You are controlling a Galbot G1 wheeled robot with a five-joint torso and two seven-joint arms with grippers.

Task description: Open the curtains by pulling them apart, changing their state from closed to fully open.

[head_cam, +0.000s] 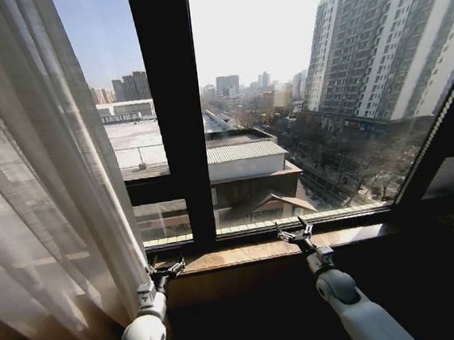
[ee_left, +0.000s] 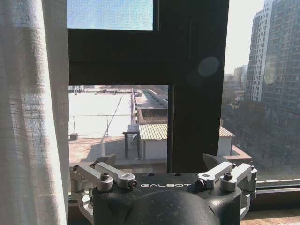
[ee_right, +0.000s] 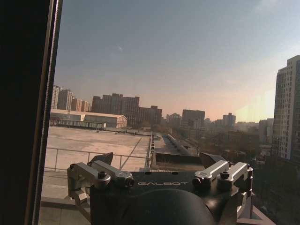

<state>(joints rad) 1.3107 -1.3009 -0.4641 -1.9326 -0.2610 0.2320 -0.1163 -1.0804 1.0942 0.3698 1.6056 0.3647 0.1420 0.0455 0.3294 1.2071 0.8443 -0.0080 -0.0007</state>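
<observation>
A large window (head_cam: 300,89) spans the head view. A dark vertical frame bar (head_cam: 170,111) divides the glass into a narrower left pane and a wider right pane. A dark horizontal bar (head_cam: 149,190) crosses the left pane low down. A brown wooden sill (head_cam: 244,255) runs along the lower edge of the window; the wall below it is in deep shadow. At the right edge the dark frame (head_cam: 442,131) slants upward. Outside: a clear, bright sky, a tall apartment block (head_cam: 392,39) at right, low flat-roofed buildings (head_cam: 246,160) at centre, and a distant skyline. Daylight enters through the glass.
</observation>
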